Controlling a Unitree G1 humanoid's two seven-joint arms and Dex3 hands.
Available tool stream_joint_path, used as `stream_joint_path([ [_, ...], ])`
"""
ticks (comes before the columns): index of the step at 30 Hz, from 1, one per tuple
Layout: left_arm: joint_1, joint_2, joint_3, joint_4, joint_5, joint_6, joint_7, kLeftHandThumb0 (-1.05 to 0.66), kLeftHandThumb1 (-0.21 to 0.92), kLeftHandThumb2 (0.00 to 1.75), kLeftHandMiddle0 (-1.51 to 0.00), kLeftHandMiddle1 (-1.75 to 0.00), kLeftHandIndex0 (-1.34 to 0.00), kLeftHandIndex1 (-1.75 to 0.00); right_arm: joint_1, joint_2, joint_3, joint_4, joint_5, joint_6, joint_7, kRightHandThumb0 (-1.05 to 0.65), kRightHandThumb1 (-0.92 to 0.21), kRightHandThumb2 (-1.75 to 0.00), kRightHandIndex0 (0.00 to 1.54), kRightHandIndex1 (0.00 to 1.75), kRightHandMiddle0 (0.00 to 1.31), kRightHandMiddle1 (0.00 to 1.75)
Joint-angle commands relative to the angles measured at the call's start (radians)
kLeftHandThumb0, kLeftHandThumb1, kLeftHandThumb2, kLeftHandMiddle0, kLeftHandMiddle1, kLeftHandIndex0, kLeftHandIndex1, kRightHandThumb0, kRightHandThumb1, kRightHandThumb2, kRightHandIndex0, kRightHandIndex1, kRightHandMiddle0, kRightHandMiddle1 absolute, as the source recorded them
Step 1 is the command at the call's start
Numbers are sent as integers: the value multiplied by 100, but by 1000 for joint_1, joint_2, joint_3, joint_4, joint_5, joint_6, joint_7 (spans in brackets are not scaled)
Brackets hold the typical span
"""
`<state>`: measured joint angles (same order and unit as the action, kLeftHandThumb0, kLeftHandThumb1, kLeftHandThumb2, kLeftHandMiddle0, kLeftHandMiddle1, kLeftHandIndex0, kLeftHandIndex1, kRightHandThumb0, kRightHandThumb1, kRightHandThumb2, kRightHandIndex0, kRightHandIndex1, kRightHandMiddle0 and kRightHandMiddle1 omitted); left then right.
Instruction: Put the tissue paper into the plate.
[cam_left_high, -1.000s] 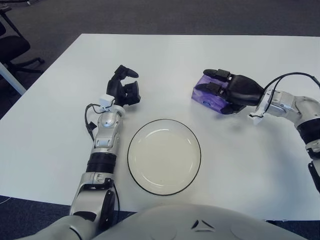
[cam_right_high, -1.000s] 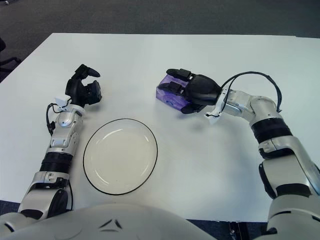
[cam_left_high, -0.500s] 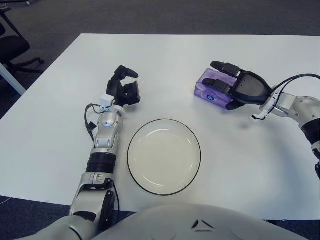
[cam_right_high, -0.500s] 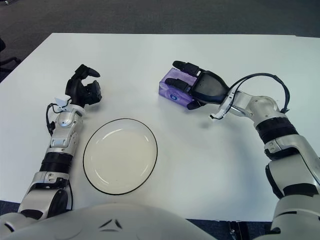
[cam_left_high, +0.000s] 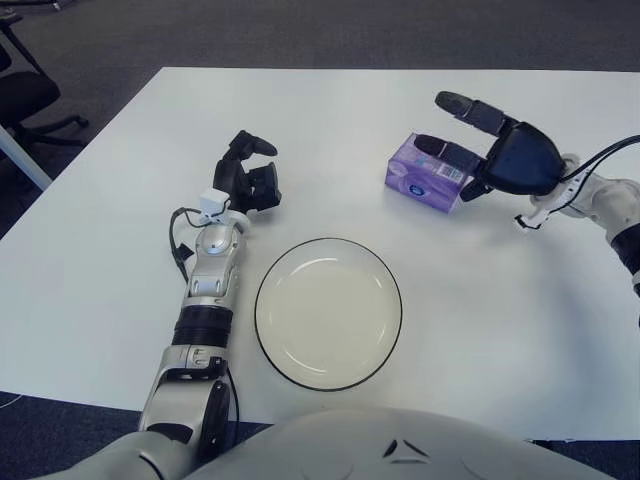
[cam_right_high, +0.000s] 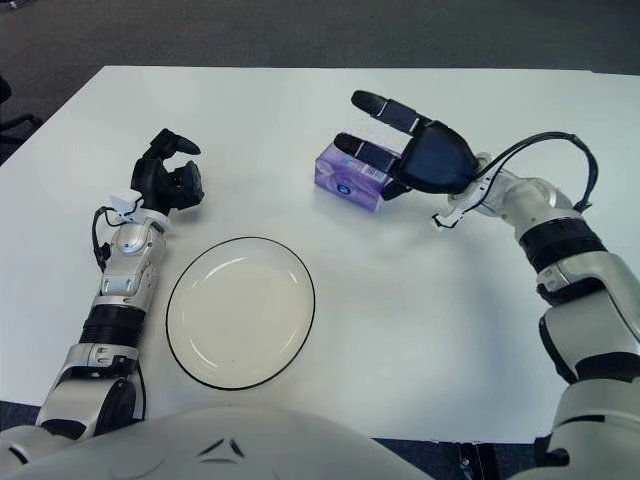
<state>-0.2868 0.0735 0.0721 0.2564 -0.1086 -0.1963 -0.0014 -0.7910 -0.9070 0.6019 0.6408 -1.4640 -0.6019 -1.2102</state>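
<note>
A small purple cardboard tissue box (cam_left_high: 427, 172) sits on the white worktop (cam_left_high: 120, 260), just left of the right robot hand (cam_left_high: 490, 150), whose fingers are spread, grasping nothing. A firm grasp likely needs fingers straddling both box sides. The round white black-rimmed plate (cam_left_high: 328, 311) lies empty. The left robot hand (cam_left_high: 250, 180) idles, loosely curled, left of the plate.

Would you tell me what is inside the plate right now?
Nothing: the plate shows only its bare white surface. The tissue pack stands on the table beyond it, with the right hand open beside it.
</note>
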Motion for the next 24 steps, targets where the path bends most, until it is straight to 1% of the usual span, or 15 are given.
stream_joint_path([
  [1, 134, -66, -18, 59, 9, 2, 14, -46, 38, 124, -129, -175, -57, -175, 3, -9, -19, 18, 83, -31, 37, -75, -92, -105, 9, 5, 0, 55],
  [2, 133, -66, -18, 58, 9, 4, 15, -46, 38, 124, -129, -175, -57, -175, 23, -2, -43, 24, 166, -80, 101, -77, -92, -105, 9, 5, 0, 56],
  [3, 133, -66, -18, 58, 9, 5, 16, -46, 38, 124, -129, -175, -57, -175, 38, 2, -60, 28, 227, -115, 148, -78, -92, -106, 9, 5, 0, 56],
  [4, 133, -67, -19, 56, 9, 7, 17, -46, 38, 124, -129, -175, -57, -175, 67, 5, -86, 18, 325, -154, 231, -80, -92, -107, 8, 5, 0, 55],
  [5, 133, -67, -19, 55, 10, 8, 18, -46, 38, 124, -129, -175, -57, -175, 88, 6, -104, 7, 395, -178, 292, -82, -92, -108, 7, 4, 0, 52],
  [6, 133, -67, -19, 54, 10, 9, 18, -46, 38, 124, -129, -175, -57, -175, 125, 9, -127, -26, 473, -174, 363, -83, -92, -108, 7, 4, 0, 51],
  [7, 133, -67, -20, 53, 10, 10, 19, -46, 38, 124, -129, -175, -57, -175, 150, 12, -143, -52, 527, -169, 414, -85, -92, -108, 6, 3, 0, 48],
  [8, 134, -67, -20, 53, 9, 9, 18, -46, 38, 124, -129, -175, -57, -175, 187, 16, -164, -98, 579, -138, 466, -86, -92, -108, 5, 3, 0, 46],
  [10, 133, -66, -20, 55, 10, 7, 16, -46, 38, 124, -129, -175, -57, -175, 237, 26, -197, -164, 652, -85, 544, -88, -92, -106, 3, 2, 0, 39],
  [14, 128, -62, -21, 64, 12, 5, 13, -46, 38, 124, -129, -175, -57, -175, 301, 48, -246, -260, 740, -3, 657, -90, -92, -105, 1, 0, 0, 31],
  [17, 128, -61, -23, 65, 16, 4, 15, -46, 38, 124, -130, -175, -57, -175, 335, 62, -278, -313, 786, 39, 730, -92, -92, -102, 0, 0, 0, 26],
  [19, 125, -59, -22, 71, 16, 2, 13, -46, 38, 124, -130, -175, -56, -175, 358, 75, -299, -353, 802, 69, 773, -92, -92, -101, 0, 0, 0, 25],
  [23, 124, -59, -23, 74, 16, 1, 12, -46, 38, 124, -130, -175, -56, -175, 429, 113, -348, -481, 807, 180, 867, -94, -92, -97, 0, 0, 0, 22],
  [24, 124, -58, -24, 74, 17, 2, 13, -46, 38, 124, -130, -175, -56, -175, 452, 129, -358, -536, 796, 226, 897, -94, -92, -96, 0, 0, 0, 22],
])
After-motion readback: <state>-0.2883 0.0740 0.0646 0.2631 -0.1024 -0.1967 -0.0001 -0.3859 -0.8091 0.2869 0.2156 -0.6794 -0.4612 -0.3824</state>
